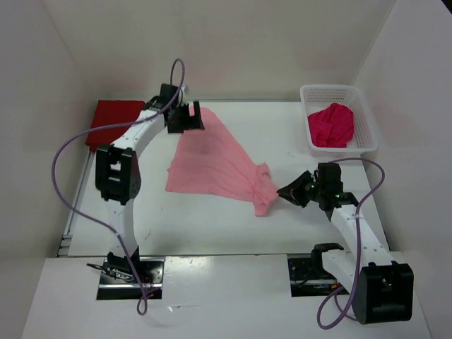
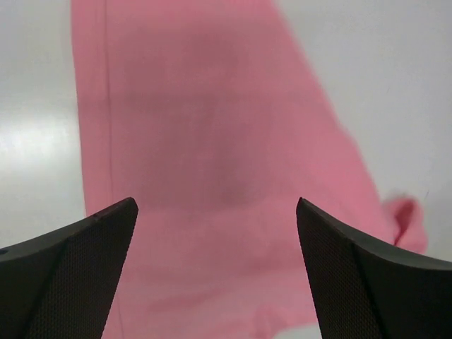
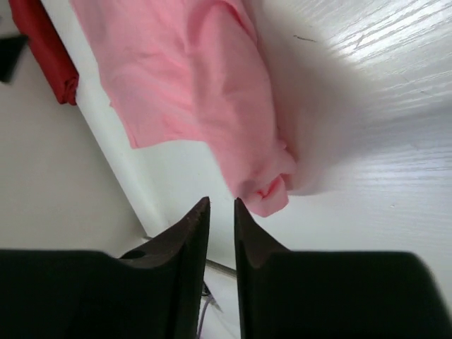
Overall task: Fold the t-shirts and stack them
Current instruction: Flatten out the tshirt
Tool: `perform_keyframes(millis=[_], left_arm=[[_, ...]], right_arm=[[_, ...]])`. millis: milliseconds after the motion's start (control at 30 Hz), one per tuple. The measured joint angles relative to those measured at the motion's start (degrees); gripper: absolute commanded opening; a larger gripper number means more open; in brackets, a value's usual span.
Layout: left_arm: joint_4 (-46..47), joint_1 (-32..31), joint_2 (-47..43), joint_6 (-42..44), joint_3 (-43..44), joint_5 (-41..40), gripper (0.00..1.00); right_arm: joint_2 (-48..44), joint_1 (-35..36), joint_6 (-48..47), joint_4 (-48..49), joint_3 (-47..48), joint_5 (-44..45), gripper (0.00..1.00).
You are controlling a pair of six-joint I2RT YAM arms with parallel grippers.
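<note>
A light pink t-shirt (image 1: 212,164) lies spread in the middle of the white table, pulled to a bunched point at its right end (image 1: 265,192). My left gripper (image 1: 185,119) hovers over its far corner, fingers wide open with only pink cloth (image 2: 212,127) below them and nothing held (image 2: 217,203). My right gripper (image 1: 288,192) sits just right of the bunched end (image 3: 272,191); its jaws stand slightly apart with nothing between them (image 3: 222,200). A dark red t-shirt (image 1: 113,121) lies folded at the back left (image 3: 42,49). A magenta t-shirt (image 1: 332,126) lies crumpled in the basket.
The white mesh basket (image 1: 369,123) stands at the back right corner. White walls enclose the table on three sides. A purple cable loops out from each arm, the left one (image 1: 60,169) past the table's left edge.
</note>
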Motion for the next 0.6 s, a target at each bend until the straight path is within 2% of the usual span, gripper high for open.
perform_keyframes(millis=[67,100,133,200,233,300,367,433,533,600], left_arm=[[0.57,0.35,-7.45,-1.22,-13.60,1.07,0.98],[2.14,0.68,-11.45,-2.29,-21.03,2.10,0.89],[4.22,1.53,-15.56,-3.19,-28.92,3.19,0.72],[4.81,4.52,-23.63,-6.16,-42.16,5.22,0.29],[5.20,6.45,-27.52,-7.63,-47.80,5.64,0.24],[5.77,10.08,-35.06,-10.64,-56.06,5.29,0.20],[6.27,11.41,-41.24,-13.75,-60.72,3.78,0.30],[8.15,11.26,-46.34,-17.42,-64.46,2.47,0.39],[11.15,10.95,-51.49,-23.15,-70.14,0.74,0.44],[12.72,10.95,-52.52,-26.53,-73.35,0.07,0.44]], right_arm=[[-0.02,0.00,0.02,-0.04,0.13,0.87,0.31],[0.09,0.00,-0.15,-0.13,0.33,1.27,0.33],[0.24,0.00,-0.42,-0.22,0.68,1.64,0.33],[0.92,0.00,-1.38,-0.35,2.01,2.34,0.29],[1.46,0.00,-1.92,-0.35,2.91,2.75,0.26],[2.51,0.35,-3.02,-0.33,4.92,3.82,0.14],[3.28,1.29,-4.15,-0.37,6.86,5.03,0.09],[3.85,2.75,-5.14,-0.35,8.55,6.32,0.09],[4.39,4.13,-6.08,-0.28,9.81,7.21,0.09],[4.59,4.33,-6.36,-0.33,9.84,7.26,0.09]])
